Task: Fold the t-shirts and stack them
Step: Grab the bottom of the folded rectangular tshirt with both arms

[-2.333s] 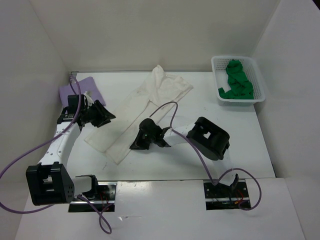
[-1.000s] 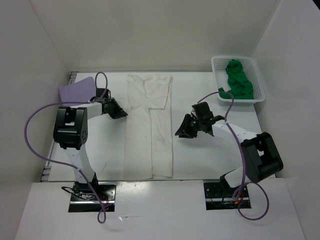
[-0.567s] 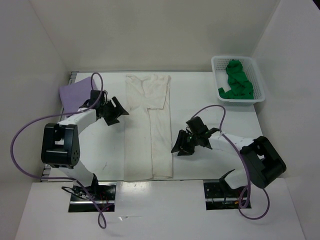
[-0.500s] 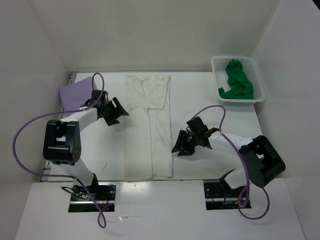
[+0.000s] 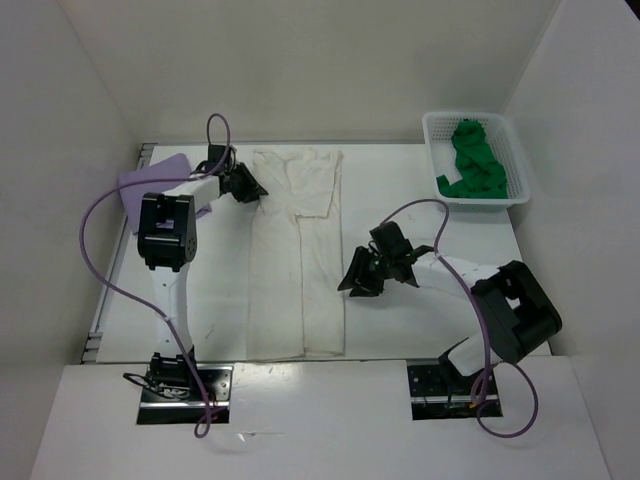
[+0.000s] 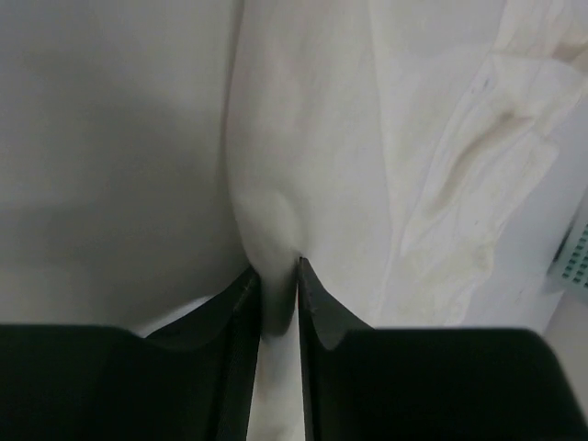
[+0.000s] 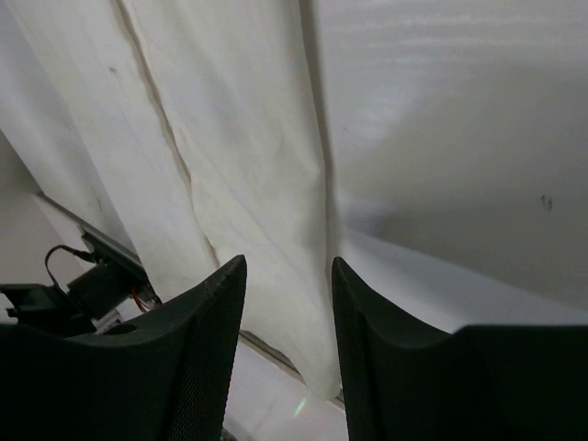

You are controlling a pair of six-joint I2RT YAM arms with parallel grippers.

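1. The lavender t-shirt (image 5: 137,186) lies as a small flat packet at the far left of the surface (image 5: 420,200). It looks folded, though the left arm hides part of it.
2. The cream t-shirt (image 5: 300,250) lies mid-surface as a long narrow strip with its sides turned in, so its crosswise folds are not yet done.
3. The left gripper (image 6: 276,280) is nearly pressed together, pinching a small ridge of the cream t-shirt's left edge near the collar end.
4. The right gripper (image 7: 288,266) is spread, straddling the strip's right edge without clamping it.
5. The green t-shirt (image 5: 470,160) sits crumpled in the white basket (image 5: 520,190) at the far right, untouched.
6. By these signs, roughly one shirt is finished, one is half folded, one is unstarted, and nothing is stacked.
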